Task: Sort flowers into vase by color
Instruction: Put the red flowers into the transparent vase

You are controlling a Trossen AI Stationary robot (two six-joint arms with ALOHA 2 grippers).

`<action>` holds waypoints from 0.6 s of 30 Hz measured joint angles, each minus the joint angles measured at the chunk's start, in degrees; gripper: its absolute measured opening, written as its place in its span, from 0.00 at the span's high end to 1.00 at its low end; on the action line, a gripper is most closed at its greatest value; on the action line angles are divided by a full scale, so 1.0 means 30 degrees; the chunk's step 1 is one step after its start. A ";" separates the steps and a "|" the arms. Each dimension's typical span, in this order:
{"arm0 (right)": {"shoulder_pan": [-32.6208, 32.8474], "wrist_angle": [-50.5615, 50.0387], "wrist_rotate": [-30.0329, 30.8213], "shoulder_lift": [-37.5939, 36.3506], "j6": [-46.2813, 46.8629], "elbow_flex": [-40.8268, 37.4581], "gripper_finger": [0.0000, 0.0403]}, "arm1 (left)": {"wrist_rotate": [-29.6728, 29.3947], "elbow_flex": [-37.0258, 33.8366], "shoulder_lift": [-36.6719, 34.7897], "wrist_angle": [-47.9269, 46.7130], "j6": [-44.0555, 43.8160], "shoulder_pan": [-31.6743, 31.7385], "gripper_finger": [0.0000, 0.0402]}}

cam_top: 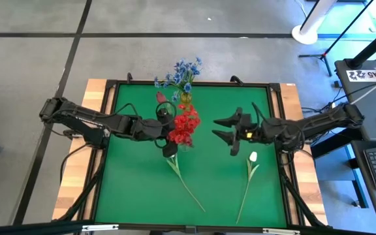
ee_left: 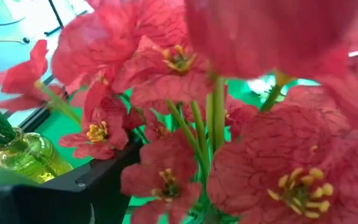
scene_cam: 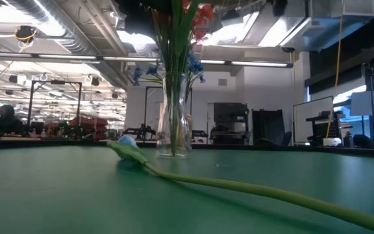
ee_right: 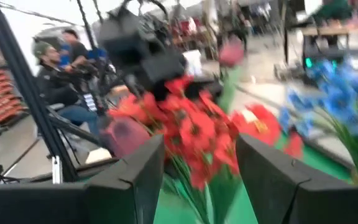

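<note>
High view, left arm: I see it reaching in from the bench's point(cam_top: 136, 196) left edge toward the middle.
Left end effector point(cam_top: 169, 134): it sits at the red clustered flower point(cam_top: 185, 126), fingers spread around the stem just below the blooms; I read it as open, not holding that stem.
Left wrist view: red blooms point(ee_left: 185, 112) fill my picture, green stems running down between them; one dark finger point(ee_left: 86, 186) shows low beside them.
Glass vase point(scene_cam: 173, 117): it stands upright near the far edge of the green mat, holding blue sprigs point(cam_top: 181, 72).
Yellow-tinted vase neck point(ee_left: 33, 155): visible in my left wrist picture beside the finger, green stems in it.
Red flower's stem point(cam_top: 187, 186): it stands upright in a clear glass vase.
Right end effector point(cam_top: 226, 128): fingers parted, nothing between them, hovering just right of the red blooms and facing them.
White tulip-like flower point(cam_top: 252, 156): lying flat on the mat near the right arm, well apart from the vase, stem pointing to the near edge.
Low view: a green stem point(scene_cam: 252, 190) lies across the mat in front of the vase.
</note>
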 joint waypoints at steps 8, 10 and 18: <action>-0.1477 0.2027 -0.2074 0.2611 -0.0238 0.0000 0.51 | 0.0000 0.0000 0.0117 -0.0054 -0.0050 0.0000 0.18; -0.1586 0.1865 -0.2317 0.3132 -0.0141 0.0000 0.51 | 0.0000 0.0000 0.0117 -0.0061 -0.0050 0.0000 0.18; -0.1593 -0.1775 -0.0998 0.4186 0.0728 0.0000 0.51 | -0.0015 -0.0007 0.0117 -0.0254 -0.0050 0.0000 0.18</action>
